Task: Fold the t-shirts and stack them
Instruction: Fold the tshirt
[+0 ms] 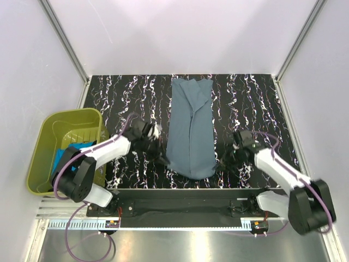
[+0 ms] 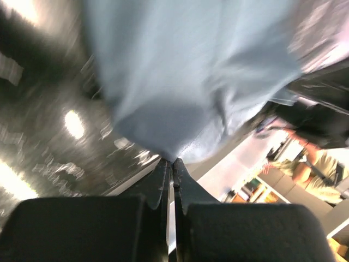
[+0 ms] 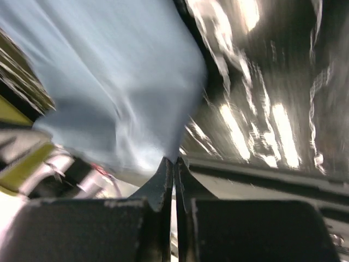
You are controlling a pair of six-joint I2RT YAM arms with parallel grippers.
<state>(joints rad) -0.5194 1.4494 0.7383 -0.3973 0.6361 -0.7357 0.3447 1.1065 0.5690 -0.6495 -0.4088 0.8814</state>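
Note:
The slate grey-blue t-shirt [image 1: 190, 131] lies as a long narrow strip down the middle of the table, its near end raised a little. My left gripper [image 1: 163, 158] is shut on the shirt's near left corner. In the left wrist view the jaws [image 2: 173, 161] pinch the cloth [image 2: 191, 71]. My right gripper [image 1: 221, 160] is shut on the near right corner. In the right wrist view the jaws [image 3: 174, 159] pinch the cloth [image 3: 109, 82]. The turquoise t-shirt [image 1: 66, 155] lies in the tub. I cannot see the black t-shirt.
The olive-green tub [image 1: 49, 131] stands off the table's left edge beside the left arm. The black marbled table [image 1: 245, 103] has bare surface either side of the shirt. White walls and metal rails close in the back and sides.

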